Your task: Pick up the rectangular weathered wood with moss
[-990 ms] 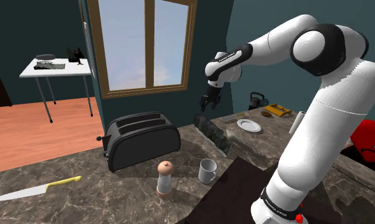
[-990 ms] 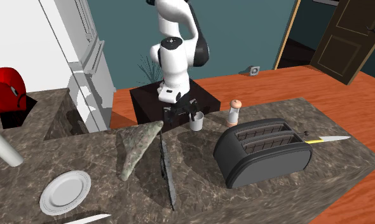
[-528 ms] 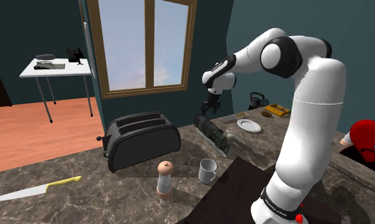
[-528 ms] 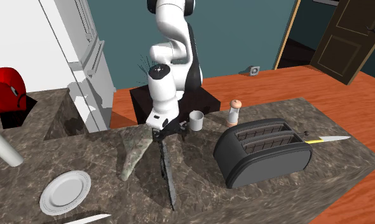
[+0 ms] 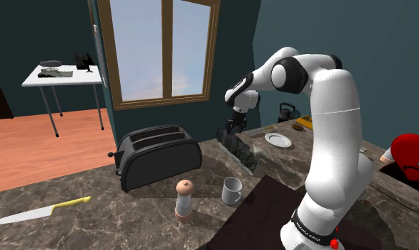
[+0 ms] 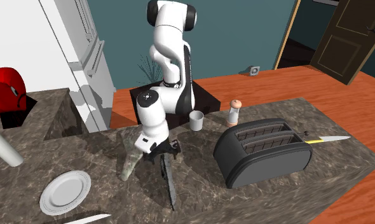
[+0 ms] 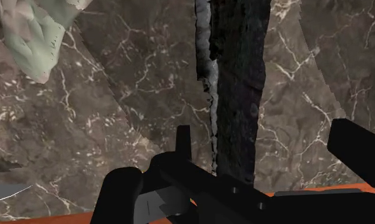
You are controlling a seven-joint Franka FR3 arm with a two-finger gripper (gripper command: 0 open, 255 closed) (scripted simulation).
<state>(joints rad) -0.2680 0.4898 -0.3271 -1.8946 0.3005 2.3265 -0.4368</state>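
Since 0.5 s ago the arm has folded lower & the gripper (image 6: 161, 153) has dropped closer over the plank but is still above it. Fingers are spread wide w/ nothing gripped. In wrist view the dark plank (image 7: 238, 95) runs between them, closer to one finger (image 7: 182, 141), w/ no contact seen on either side. Plank is a long, thin, dark weathered slab w/ grey-green patches. It stands on its long edge approx mid-way along the marble counter (image 6: 199, 197). In 2nd ext view the black toaster (image 6: 262, 153) is on its right & a pale greenish lump (image 6: 132, 153) is just beside it on the left. White plate (image 6: 65, 191) lies past the lump, apart from it. Mug (image 6: 196, 120) & grinder (image 6: 234, 112) stand near the counter's stand-side edge. Yellow-handled knife (image 6: 326, 139) lies beyond the toaster.
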